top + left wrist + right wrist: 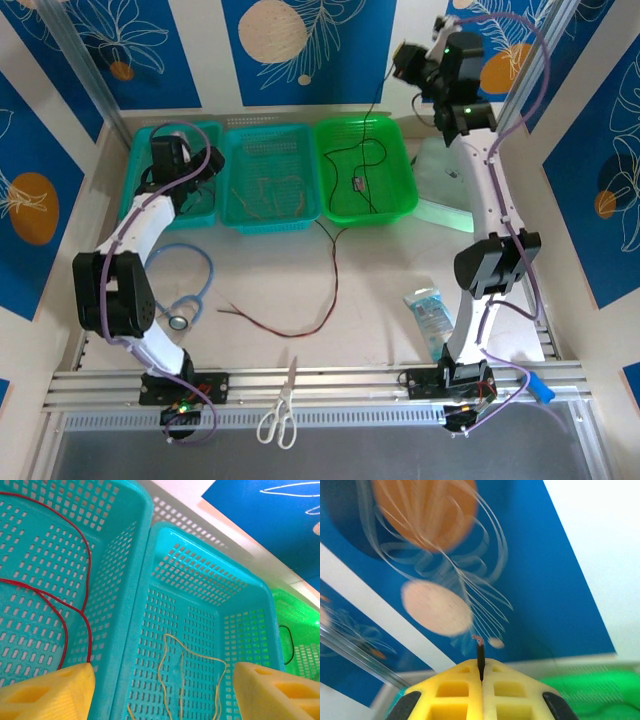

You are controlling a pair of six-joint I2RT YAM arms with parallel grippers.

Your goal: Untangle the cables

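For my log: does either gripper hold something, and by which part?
The right gripper pinches the black cable near its bare end; the left gripper is open, holding nothing.

We've got one black cable pinched upright between the closed fingers of the right gripper, its frayed copper tip poking just above them. Ahead of the left gripper, jaws wide apart, a red cable curls in loose arcs by one fingertip, and a thin yellow cable lies in an open loop between the two fingers. A slack red-and-black cable lies flat in a long curve, well apart from both grippers.
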